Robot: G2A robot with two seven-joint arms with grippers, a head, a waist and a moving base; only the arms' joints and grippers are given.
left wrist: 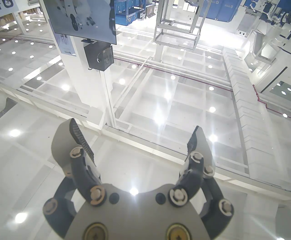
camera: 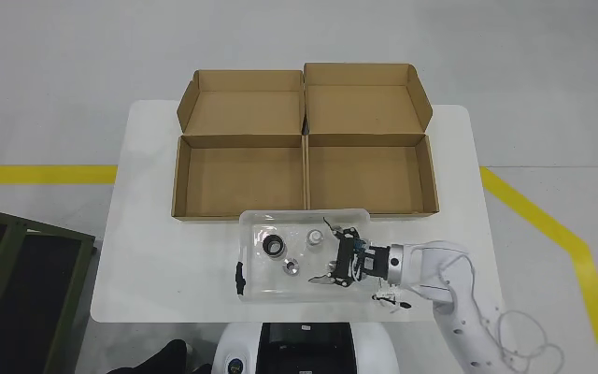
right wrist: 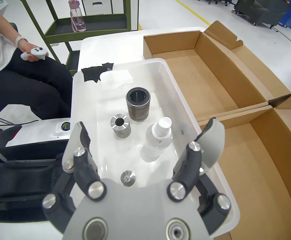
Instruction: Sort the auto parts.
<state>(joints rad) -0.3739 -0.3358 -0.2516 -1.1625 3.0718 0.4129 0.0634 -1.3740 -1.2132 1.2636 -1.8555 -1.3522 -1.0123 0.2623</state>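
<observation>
Metal tube (right wrist: 138, 103), drilled cylinder (right wrist: 120, 126) and small plug (right wrist: 128, 178) stand inside the clear bin (right wrist: 136, 61), a little bottle (right wrist: 156, 141) beside them. My right gripper (right wrist: 146, 126) hangs above that bin, fingers spread and empty; my left gripper (left wrist: 135, 126) gapes too.

Pink bottle (right wrist: 77, 17) on green cart (right wrist: 102, 23) beside table (camera: 140, 234)

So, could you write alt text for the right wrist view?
The open right claw hangs over a clear plastic bin holding a dark metal cylinder, a smaller silver bored cylinder, a small clear white-capped bottle and a tiny silver stud; open brown cardboard boxes lie beside it.
</observation>
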